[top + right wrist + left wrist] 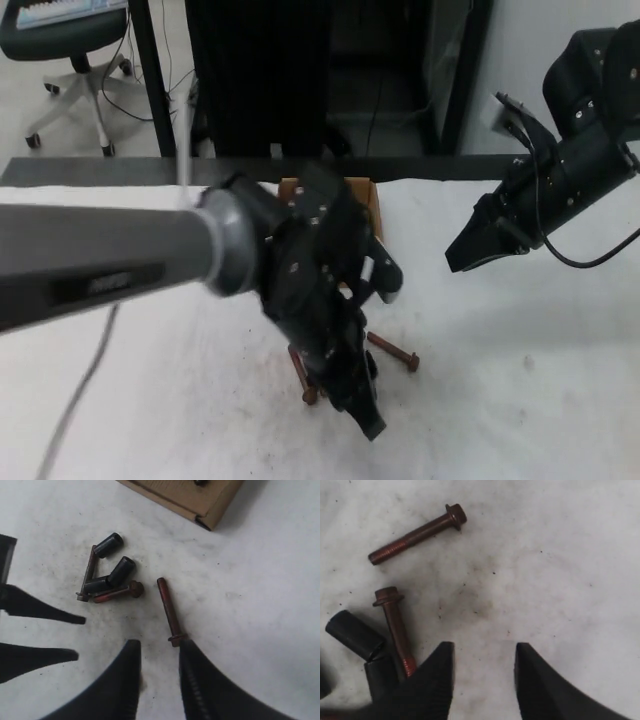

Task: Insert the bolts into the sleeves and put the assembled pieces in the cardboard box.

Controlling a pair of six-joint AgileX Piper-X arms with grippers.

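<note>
We start with the white desk [520,400]. The cardboard box [210,502] sits at its far side, beyond the loose parts. Something dark shows just inside the box, too cut off for us to name.

The left end effector [482,680] hangs low over the desk, jaws apart and holding nothing, with the pile just beside one finger. The right end effector [159,680] waits higher up and off to the side, also parted and empty.

So we judge this to be the pick-up step: nothing is grasped and no loose piece is mated yet.

Now the count. We see three black sleeves [121,570] clustered together and three rusty bolts [170,611], two tangled among the sleeves and one lying apart.

Next, the left end effector needs to straddle a single bolt shank or sleeve and close without dragging its neighbours along.
</note>
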